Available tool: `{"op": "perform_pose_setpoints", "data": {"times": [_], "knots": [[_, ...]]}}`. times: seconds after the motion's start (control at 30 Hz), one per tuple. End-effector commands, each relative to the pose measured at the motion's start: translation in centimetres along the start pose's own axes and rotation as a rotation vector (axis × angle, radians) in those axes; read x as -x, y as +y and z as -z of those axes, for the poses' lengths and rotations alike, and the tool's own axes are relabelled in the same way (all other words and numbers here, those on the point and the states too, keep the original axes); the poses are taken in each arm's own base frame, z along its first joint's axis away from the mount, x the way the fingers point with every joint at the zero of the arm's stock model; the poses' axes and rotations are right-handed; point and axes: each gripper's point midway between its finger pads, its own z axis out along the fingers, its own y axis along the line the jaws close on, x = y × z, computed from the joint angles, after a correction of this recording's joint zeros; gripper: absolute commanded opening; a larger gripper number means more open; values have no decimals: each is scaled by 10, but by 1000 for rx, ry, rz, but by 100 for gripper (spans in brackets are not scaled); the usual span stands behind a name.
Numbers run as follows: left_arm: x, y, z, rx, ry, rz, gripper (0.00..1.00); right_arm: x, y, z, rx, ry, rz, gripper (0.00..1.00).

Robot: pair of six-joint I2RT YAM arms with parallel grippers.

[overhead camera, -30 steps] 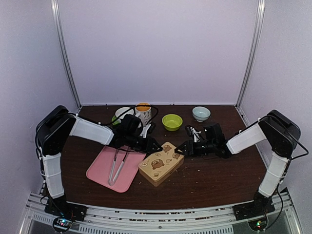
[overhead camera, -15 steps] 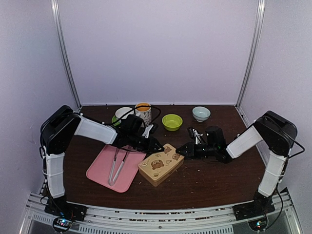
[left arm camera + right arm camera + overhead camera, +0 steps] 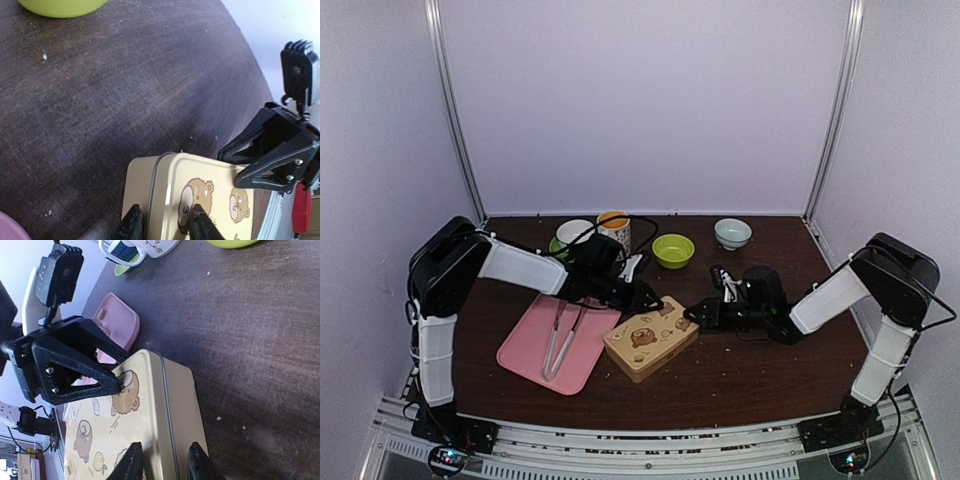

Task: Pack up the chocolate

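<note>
The bear-printed tin (image 3: 650,338) lies on the table with its lid on, so no chocolate shows in any view. My left gripper (image 3: 648,300) reaches the tin's far left end. In the left wrist view this gripper (image 3: 165,222) straddles the lid's rim, one finger on the lid top and the other against the side wall of the tin (image 3: 210,200). My right gripper (image 3: 693,312) meets the far right end. In the right wrist view it (image 3: 165,462) straddles the rim of the tin (image 3: 150,415) the same way.
A pink tray (image 3: 535,350) with long tongs (image 3: 558,340) lies left of the tin. Along the back stand a white cup (image 3: 572,233), a printed mug (image 3: 614,232), a green bowl (image 3: 673,250) and a pale bowl (image 3: 733,233).
The right arm has slid a little to the right and toward the front, its gripper staying at the tin's end. The left gripper has edged slightly right. The tin has barely moved.
</note>
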Motion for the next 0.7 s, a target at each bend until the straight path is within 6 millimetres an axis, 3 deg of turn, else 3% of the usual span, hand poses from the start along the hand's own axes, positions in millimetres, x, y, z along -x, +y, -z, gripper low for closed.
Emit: {"op": "perform_pose_setpoints", "data": {"times": [0.0,0.17,0.3,0.37,0.43,0.57,0.6,0.67], "knots": [[-2,-2,14,124,50,-66,37,-15,-25,16,-201,92,35,31],[29,-32,49,132,-24,-151,42,16,-3,34,-243,37,132,43],[28,-44,77,145,-55,-168,42,15,17,47,-227,28,181,51],[15,-46,87,139,-53,-158,39,6,34,49,-184,42,207,45],[2,-49,96,125,-53,-142,35,-6,57,47,-86,62,216,32],[-24,-50,106,75,-55,-99,7,-23,97,40,70,57,204,0],[-29,-49,108,69,-60,-86,1,-27,104,37,93,54,197,0],[-40,-44,110,64,-62,-67,0,-35,118,32,150,52,183,0]]}}
